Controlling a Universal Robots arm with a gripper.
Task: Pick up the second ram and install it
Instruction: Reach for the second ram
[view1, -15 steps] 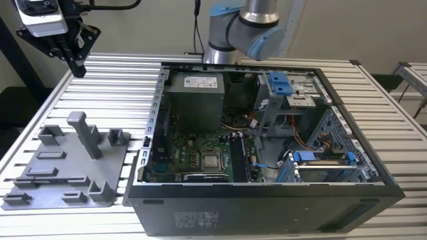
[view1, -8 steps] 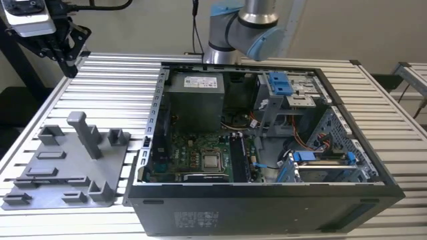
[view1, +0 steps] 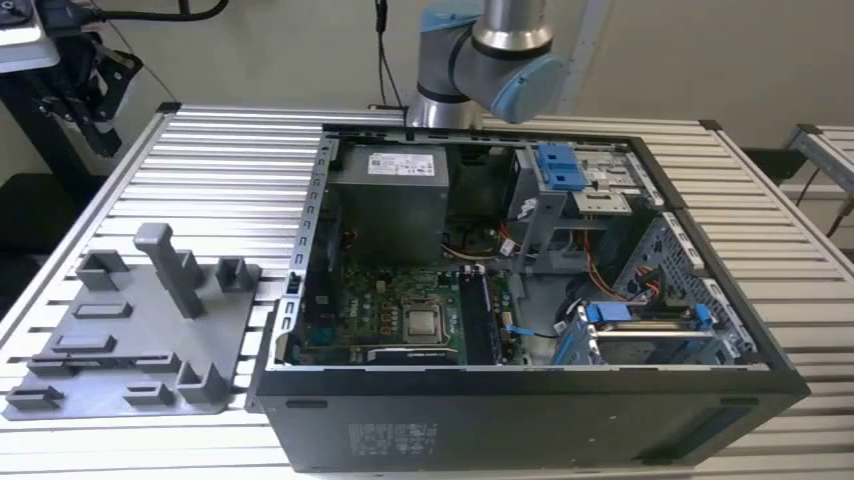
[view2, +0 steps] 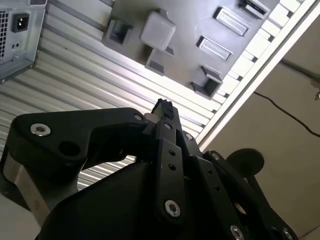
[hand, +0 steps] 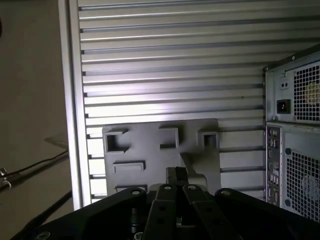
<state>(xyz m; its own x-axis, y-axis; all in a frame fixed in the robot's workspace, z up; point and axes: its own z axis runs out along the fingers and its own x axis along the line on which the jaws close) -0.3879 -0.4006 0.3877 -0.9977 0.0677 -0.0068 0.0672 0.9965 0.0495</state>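
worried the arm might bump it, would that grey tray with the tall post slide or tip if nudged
Probably slides: the grey tray lies flat and wide on the slatted table. Its tall post is the likeliest catch point. It looks like stiff, fairly light plastic.

Black tool (view2: 162, 107), grey tray (view1: 134, 345), ribbed silver table (view1: 227, 160) (green board (view1: 358, 300)).
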